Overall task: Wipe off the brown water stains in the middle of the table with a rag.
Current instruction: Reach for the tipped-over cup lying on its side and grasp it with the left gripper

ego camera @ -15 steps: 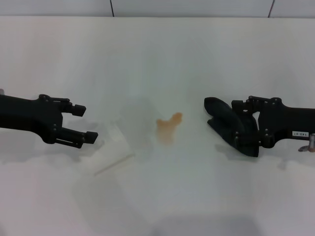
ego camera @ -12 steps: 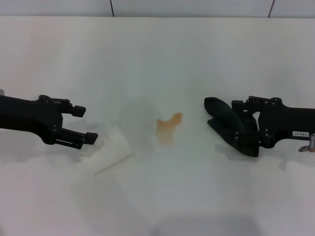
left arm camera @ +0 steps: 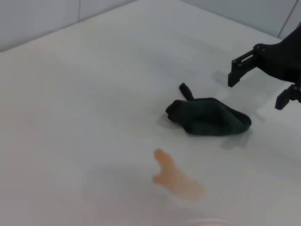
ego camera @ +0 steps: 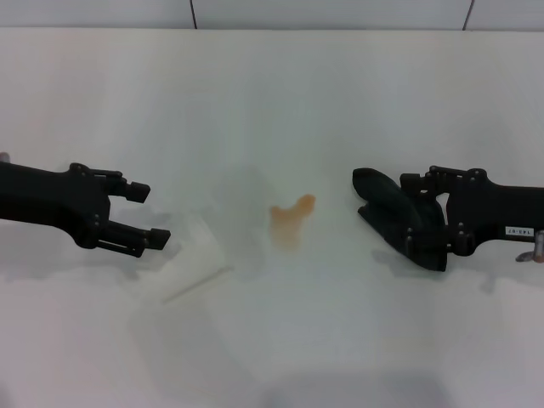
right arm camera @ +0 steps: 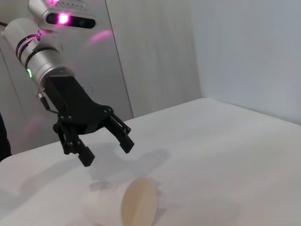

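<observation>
The brown water stains [ego camera: 291, 217] form one orange-brown blotch in the middle of the white table [ego camera: 340, 93], also visible in the left wrist view [left arm camera: 176, 176]. The black rag [ego camera: 382, 208] lies crumpled to the right of the blotch [left arm camera: 209, 117]. My right gripper [ego camera: 418, 217] hovers open just above the rag's right side, not gripping it. My left gripper [ego camera: 147, 215] is open over the left side of the table and holds nothing; the right wrist view shows it too [right arm camera: 107, 153].
A white cup [ego camera: 234, 217] lies on its side between the left gripper and the stain, its mouth facing the right wrist camera [right arm camera: 138, 205]. Its rim shows as a thin pale strip [ego camera: 197, 285]. A wall edges the table's far side.
The left gripper has not moved. The right gripper, rag, cup and stain have not moved.
</observation>
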